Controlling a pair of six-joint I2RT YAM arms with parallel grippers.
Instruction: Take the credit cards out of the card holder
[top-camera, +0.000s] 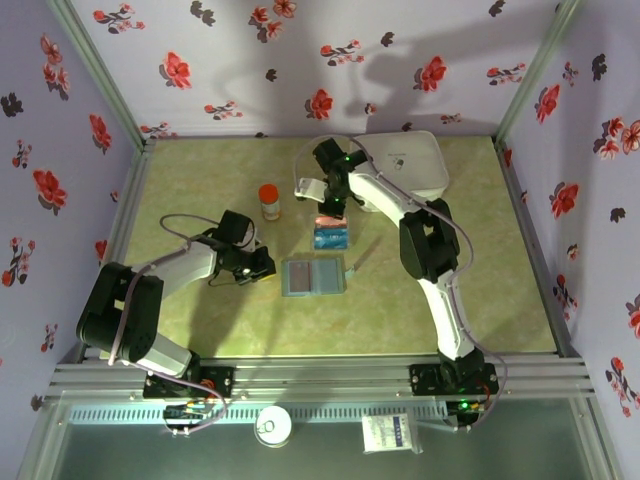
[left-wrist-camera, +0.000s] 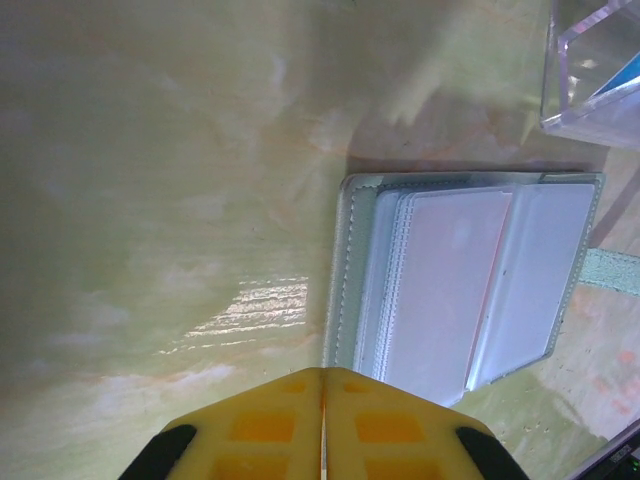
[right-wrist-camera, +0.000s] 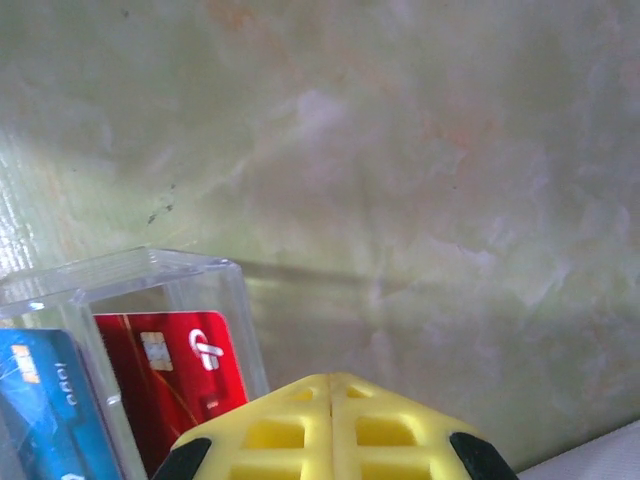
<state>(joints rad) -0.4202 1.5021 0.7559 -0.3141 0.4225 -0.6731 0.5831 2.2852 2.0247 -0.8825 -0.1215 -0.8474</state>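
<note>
Overhead, the card holder (top-camera: 313, 275) lies open at mid-frame, with a clear tray (top-camera: 330, 232) just above it. The right wrist view resolves a red credit card (right-wrist-camera: 175, 375) and a blue credit card (right-wrist-camera: 40, 400) inside that tray. The left gripper (left-wrist-camera: 322, 385) and right gripper (right-wrist-camera: 332, 390) are both closed, empty.

Pale lilac walls (top-camera: 400, 60) printed with red and dark flowers enclose a marbled yellow-green table (top-camera: 200, 320) on three sides. Grey metal posts (top-camera: 102, 75) mark the back corners, a slotted rail (top-camera: 320, 374) the near edge. Light, probably overhead, leaves a glare patch (left-wrist-camera: 250, 310) on the tabletop.
</note>
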